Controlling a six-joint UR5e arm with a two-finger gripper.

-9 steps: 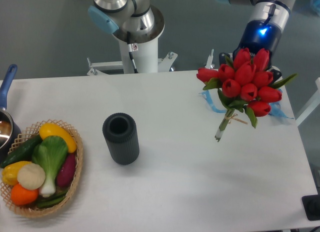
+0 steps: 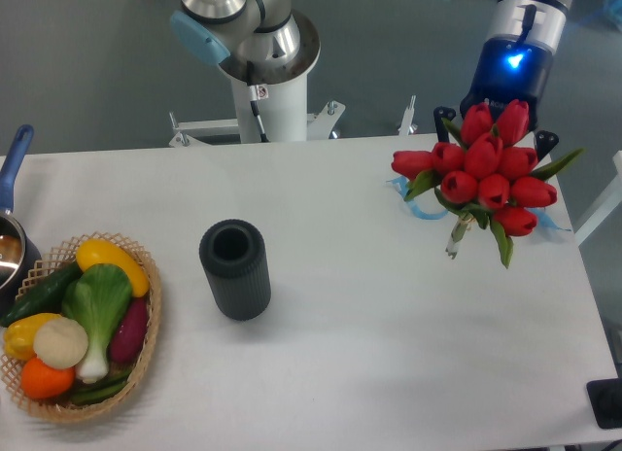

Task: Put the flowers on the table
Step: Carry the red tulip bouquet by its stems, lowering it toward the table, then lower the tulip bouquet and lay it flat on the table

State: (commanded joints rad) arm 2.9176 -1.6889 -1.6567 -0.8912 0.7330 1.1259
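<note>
The red tulips [image 2: 483, 174] hang at the far right of the white table [image 2: 389, 354], directly in front of and below the gripper [image 2: 496, 121]. The blooms cover its fingertips, so I cannot tell how the jaws stand; only 2 dark tips show at either side of the bunch. Since the bunch appears to sit above the tabletop with nothing else under it, the gripper probably has hold of it, but the contact itself is hidden.

The long axis of the bunch runs steeply: heads up near the gripper, the tied green stems pointing down and slightly toward the left, ending well above the tabletop. The stem ends do not touch the surface. The coming move appears to turn on this: the bunch must go down and tip over so that its length lies flat on the bare surface just below and in front of the stems. A thin blue ribbon [image 2: 420, 206] lies on the table behind the stems.

As for containers, a dark ribbed cylinder vase [image 2: 234, 269] stands upright and empty left of centre, well apart from the tulips. A wicker basket [image 2: 148, 349] at the near left holds assorted vegetables. At the left edge, a pot with a blue handle [image 2: 12, 227] is partly cut off.
</note>
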